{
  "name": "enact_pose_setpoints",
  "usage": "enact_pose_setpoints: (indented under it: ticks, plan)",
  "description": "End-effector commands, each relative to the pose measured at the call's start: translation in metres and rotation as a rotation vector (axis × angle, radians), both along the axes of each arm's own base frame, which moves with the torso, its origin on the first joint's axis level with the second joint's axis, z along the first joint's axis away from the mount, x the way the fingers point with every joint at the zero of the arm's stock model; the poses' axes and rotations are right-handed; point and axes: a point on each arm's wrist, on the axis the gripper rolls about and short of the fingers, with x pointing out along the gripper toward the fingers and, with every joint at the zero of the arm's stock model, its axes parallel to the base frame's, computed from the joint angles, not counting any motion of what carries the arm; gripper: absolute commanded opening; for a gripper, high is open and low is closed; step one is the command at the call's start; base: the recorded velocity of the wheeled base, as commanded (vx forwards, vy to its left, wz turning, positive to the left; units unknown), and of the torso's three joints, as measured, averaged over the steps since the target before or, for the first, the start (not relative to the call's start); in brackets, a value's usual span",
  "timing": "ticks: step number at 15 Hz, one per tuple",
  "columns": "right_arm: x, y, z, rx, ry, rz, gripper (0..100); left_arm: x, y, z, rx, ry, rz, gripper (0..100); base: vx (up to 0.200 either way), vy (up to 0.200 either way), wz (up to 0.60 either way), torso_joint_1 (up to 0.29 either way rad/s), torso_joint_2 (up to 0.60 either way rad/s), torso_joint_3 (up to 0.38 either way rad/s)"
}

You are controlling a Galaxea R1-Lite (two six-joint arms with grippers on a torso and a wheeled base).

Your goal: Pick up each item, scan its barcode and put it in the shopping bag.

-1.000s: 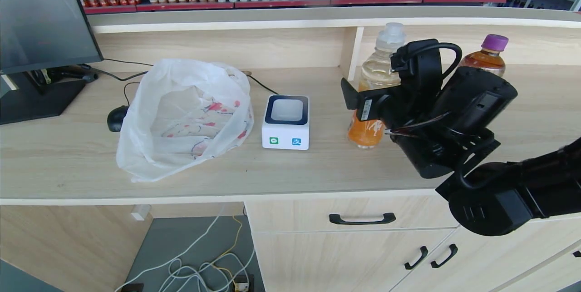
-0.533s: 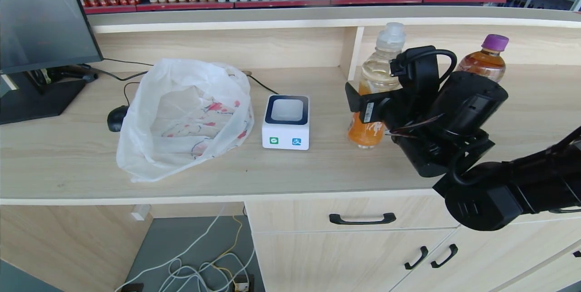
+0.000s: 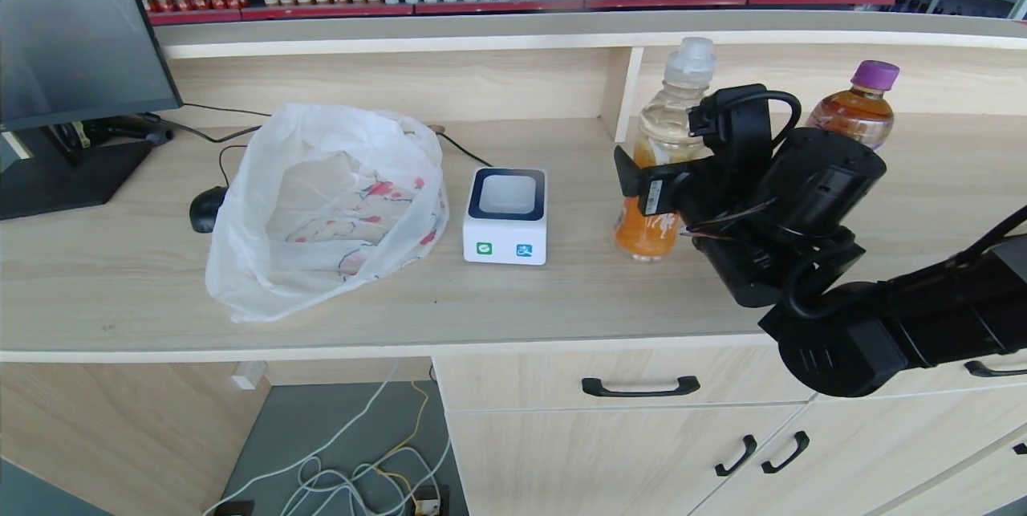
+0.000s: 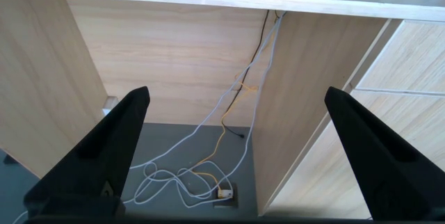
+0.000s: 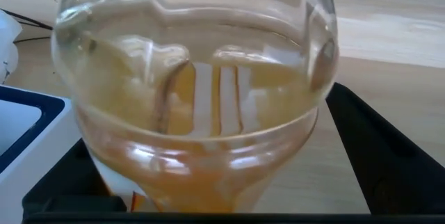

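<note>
My left hand (image 4: 236,113) is above and in front of the edge of the surface (image 3: 120,291), released, with its two fingers wide apart. It points into the open part of the cabinet, where cables (image 4: 201,175) lie on the floor, so it is well apart from all the goods. On the surface, going to the right, I see first the shopping bag (image 3: 321,203) with its mouth open upward. Just beside it is the white scanner (image 3: 505,215), with its window facing up. Right of the scanner stands the bottle (image 3: 659,139) of orange drink, upright, so its long axis is vertical. My right hand (image 3: 654,179) is around its lower half, coming in from the right side. This hand is not yet clenched on the bottle but is only placed around it. Farther right, behind the arm, stands a second bottle (image 3: 862,103) with a purple cap. The scanner lies near, to the left of the hand, and the bag is farther left on the same line. I judge therefore that the right arm must carry the bottle leftward.
</note>
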Motion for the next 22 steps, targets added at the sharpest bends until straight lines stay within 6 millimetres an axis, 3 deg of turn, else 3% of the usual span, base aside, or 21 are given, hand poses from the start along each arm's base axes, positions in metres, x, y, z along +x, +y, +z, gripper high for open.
enact_pose_setpoints:
  ticks: [1,8,9,22]
  plan:
    - [0.002,0.001,0.000,-0.003,-0.002,-0.002,100,0.000,0.000,0.000,0.000,0.000,0.001,100,0.000,0.000,0.00,0.000,0.00,0.000]
    - [0.003,0.003,-0.002,-0.011,0.000,-0.003,100,0.000,0.000,0.000,0.000,0.000,0.001,100,0.000,0.000,0.00,0.000,0.00,0.000]
    - [0.003,0.003,-0.002,-0.013,0.001,-0.003,0,0.000,0.000,0.000,0.000,0.000,0.001,100,0.000,0.000,0.00,0.000,0.00,0.000]
    - [-0.011,-0.001,0.019,0.016,-0.051,0.009,0,0.000,0.000,0.000,0.000,0.000,0.001,100,0.000,0.000,0.00,0.000,0.00,0.000]
